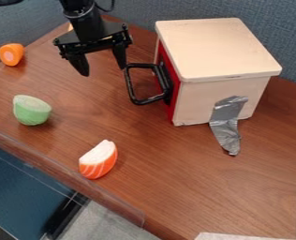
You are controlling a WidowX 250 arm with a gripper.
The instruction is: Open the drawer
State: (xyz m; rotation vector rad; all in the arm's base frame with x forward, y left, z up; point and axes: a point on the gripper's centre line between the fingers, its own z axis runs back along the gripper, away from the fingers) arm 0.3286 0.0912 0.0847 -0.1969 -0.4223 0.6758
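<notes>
The drawer box (222, 51) is pale wood and stands at the right of the camera view, its red drawer front (167, 77) facing left. A black loop handle (131, 84) sticks out from that front. My gripper (104, 71) hangs at the upper left of the handle with its fingers spread apart and nothing between them. The right fingertip is at the handle's upper left corner; whether they touch, I cannot tell. The red front sits close against the box.
An orange carrot piece (11, 54) lies at the far left, a green half-round toy (32, 110) at the left, and an orange-and-white wedge (99, 160) near the front edge. Grey tape (226, 124) runs from the box onto the table (175, 183). Grey-blue partitions stand behind.
</notes>
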